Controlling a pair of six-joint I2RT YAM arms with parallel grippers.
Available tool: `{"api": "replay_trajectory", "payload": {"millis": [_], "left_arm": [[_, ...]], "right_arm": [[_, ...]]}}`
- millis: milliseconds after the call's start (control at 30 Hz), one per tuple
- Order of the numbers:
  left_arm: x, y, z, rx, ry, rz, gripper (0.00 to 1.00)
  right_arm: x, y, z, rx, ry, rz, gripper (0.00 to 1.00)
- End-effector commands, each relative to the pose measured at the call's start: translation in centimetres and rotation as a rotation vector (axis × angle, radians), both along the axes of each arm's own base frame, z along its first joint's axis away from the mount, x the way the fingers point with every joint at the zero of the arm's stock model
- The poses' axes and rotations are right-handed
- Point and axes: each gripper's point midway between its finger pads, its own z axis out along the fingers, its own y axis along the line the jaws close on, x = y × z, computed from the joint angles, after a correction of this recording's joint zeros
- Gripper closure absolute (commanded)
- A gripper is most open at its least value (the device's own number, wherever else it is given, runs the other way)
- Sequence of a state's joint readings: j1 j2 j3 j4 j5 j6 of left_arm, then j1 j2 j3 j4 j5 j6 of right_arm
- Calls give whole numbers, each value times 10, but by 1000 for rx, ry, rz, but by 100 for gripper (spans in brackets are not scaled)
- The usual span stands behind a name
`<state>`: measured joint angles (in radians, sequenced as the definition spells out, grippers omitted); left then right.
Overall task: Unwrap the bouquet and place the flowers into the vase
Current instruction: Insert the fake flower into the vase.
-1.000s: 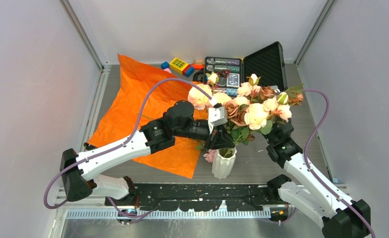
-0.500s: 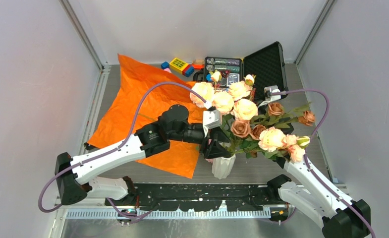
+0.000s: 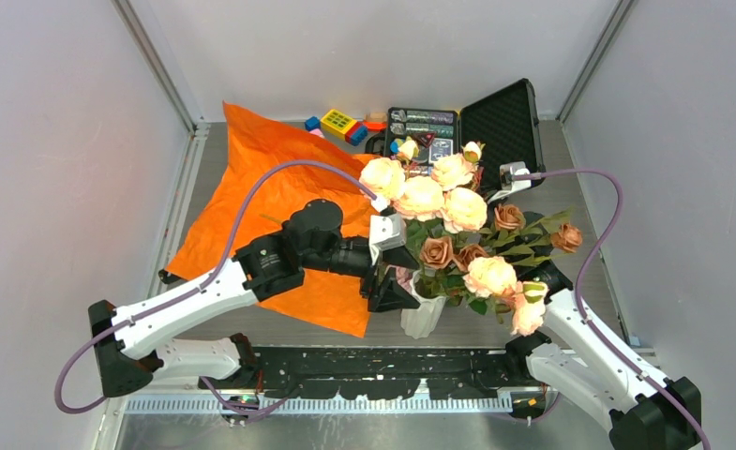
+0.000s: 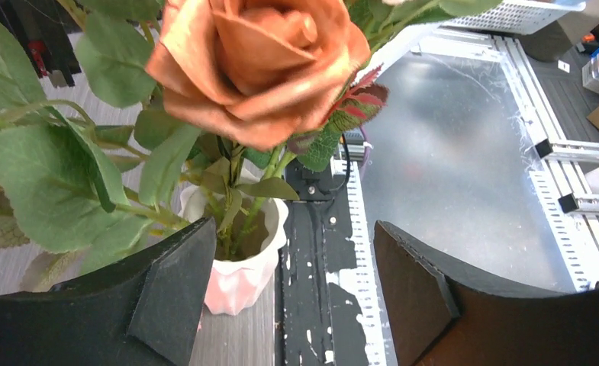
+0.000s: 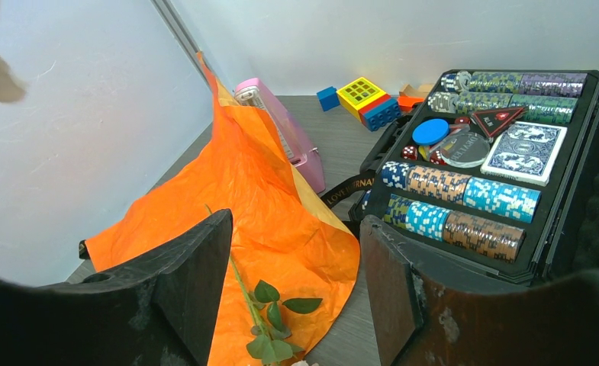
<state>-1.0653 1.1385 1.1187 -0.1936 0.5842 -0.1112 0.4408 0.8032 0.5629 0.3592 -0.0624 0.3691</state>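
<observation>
The flowers stand in the white ribbed vase at the middle of the surface's near edge, heads fanning wide to the right. They look light, with springy stems and soft blooms, so the small vase seems easy to tip. Any hold belongs low on the stems. The left pincer gapes empty beside the vase. The right pincer is open too, holding nothing. One leafy stem lies on the orange paper.
</observation>
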Motion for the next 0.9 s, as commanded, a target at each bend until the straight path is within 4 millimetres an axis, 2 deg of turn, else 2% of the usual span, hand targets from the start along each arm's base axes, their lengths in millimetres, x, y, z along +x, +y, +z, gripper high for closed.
{"api": "replay_trajectory", "payload": {"millis": [0, 133, 333, 667, 867], "left_arm": [[-2, 19, 9, 59, -32, 1, 22], [7, 28, 6, 96, -16, 51, 22], [17, 46, 15, 79, -11, 117, 21], [71, 86, -2, 53, 103, 357, 21], [98, 102, -31, 18, 206, 473, 22]], "right_arm": [[-1, -1, 17, 28, -53, 1, 32], [-1, 0, 16, 29, -51, 4, 32], [-1, -1, 16, 27, -51, 2, 32], [-4, -6, 17, 34, -55, -17, 32], [-1, -9, 15, 22, -45, -41, 32]]}}
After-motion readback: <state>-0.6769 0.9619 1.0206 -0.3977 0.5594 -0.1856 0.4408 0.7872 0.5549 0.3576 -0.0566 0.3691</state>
